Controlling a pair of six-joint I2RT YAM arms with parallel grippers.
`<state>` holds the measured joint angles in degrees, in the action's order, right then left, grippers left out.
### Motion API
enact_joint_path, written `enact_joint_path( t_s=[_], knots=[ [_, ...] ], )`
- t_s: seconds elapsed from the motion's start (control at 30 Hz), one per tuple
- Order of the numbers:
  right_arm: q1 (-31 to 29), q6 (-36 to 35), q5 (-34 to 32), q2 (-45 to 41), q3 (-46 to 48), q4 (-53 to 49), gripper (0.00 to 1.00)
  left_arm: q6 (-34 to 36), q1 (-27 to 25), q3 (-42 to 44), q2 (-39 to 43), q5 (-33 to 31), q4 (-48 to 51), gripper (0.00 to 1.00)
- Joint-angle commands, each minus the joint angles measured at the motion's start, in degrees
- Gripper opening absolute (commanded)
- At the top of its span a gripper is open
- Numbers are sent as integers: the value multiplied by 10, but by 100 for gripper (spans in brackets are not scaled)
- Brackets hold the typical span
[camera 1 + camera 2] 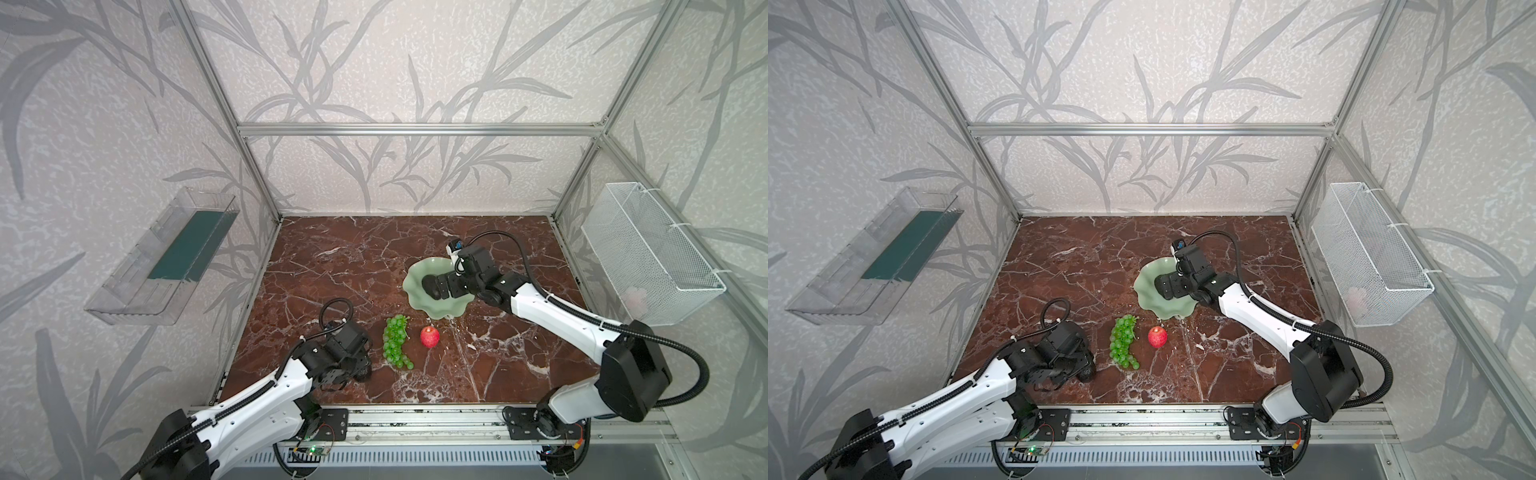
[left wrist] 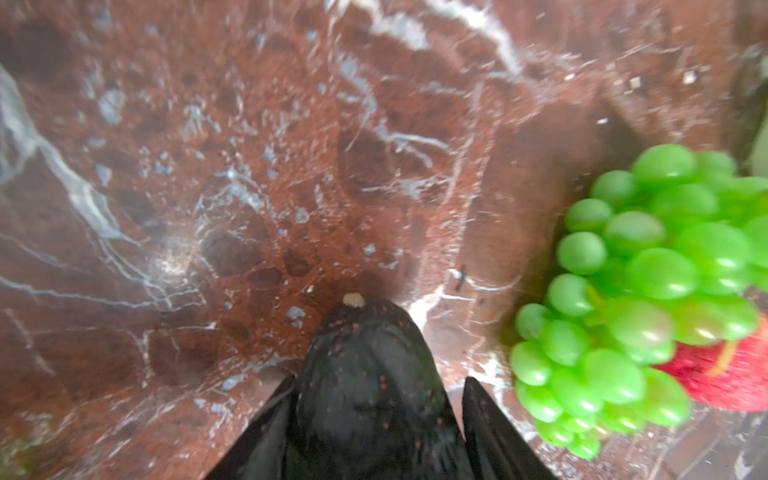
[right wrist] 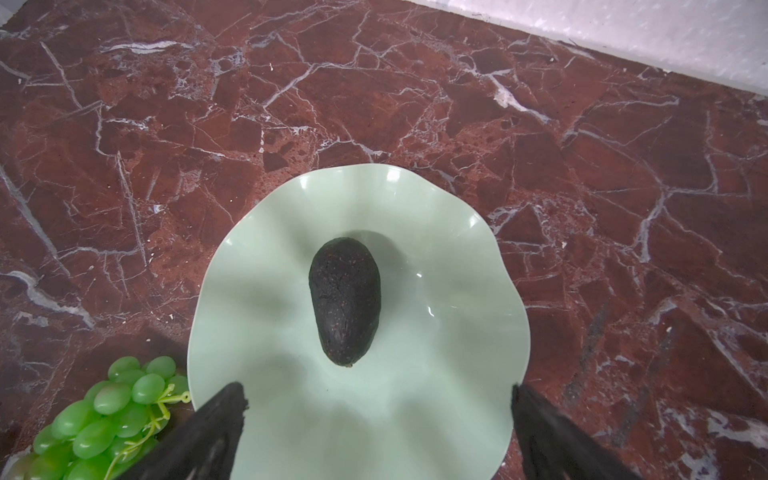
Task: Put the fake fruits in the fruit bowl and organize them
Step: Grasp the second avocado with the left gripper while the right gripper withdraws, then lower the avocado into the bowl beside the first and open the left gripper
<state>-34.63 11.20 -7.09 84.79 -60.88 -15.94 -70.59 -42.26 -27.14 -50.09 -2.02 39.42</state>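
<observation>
the left claw [image 2: 379, 380] sits narrow around a dark pebbly avocado [image 2: 365, 353] near the front left corner of the red marble surface [image 1: 332, 257] (a firm pinch i cannot tell). the right claw [image 3: 377, 387] hangs wide and empty over the pale green wavy-rimmed bowl [image 3: 457, 249], which holds the other avocado [image 3: 345, 301]. the bright green grape bunch [image 1: 395, 343] and small red apple [image 1: 429, 336] lie toward the front edge. this looks like the second avocado's pickup; next it needs a sure squeeze, then a lift past the grapes.

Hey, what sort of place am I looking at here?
Likely a robot lab cell, not a home: an aluminium frame with wallpapered panels, two arms bolted to a rail, and a marble-look tabletop.
</observation>
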Motion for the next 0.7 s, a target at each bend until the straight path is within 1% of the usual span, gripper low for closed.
enact_joint_path(
  t_s=[0.0, 0.13, 0.27, 0.33, 0.47, 0.57, 0.67],
  knots=[
    [18, 21, 22, -27, 14, 11, 99, 48, -1, -72, -7, -46, 27, 56],
    [54, 50, 54, -58, 42, 19, 99, 127, 0, -161, -57, -76, 7, 57],
    [94, 80, 60, -121, 87, 21, 99, 221, 1, -267, -163, -74, -34, 58],
    [114, 91, 59, -157, 112, 21, 99, 263, 1, -324, -224, -58, -60, 58],
    [138, 99, 36, -225, 150, 1, 99, 327, 2, -446, -354, -3, -95, 58],
    [150, 106, 33, -265, 173, -11, 99, 361, 0, -550, -450, 29, -93, 58],
    [154, 115, 31, -290, 190, -19, 99, 383, -2, -638, -536, 46, -88, 58]
  ],
)
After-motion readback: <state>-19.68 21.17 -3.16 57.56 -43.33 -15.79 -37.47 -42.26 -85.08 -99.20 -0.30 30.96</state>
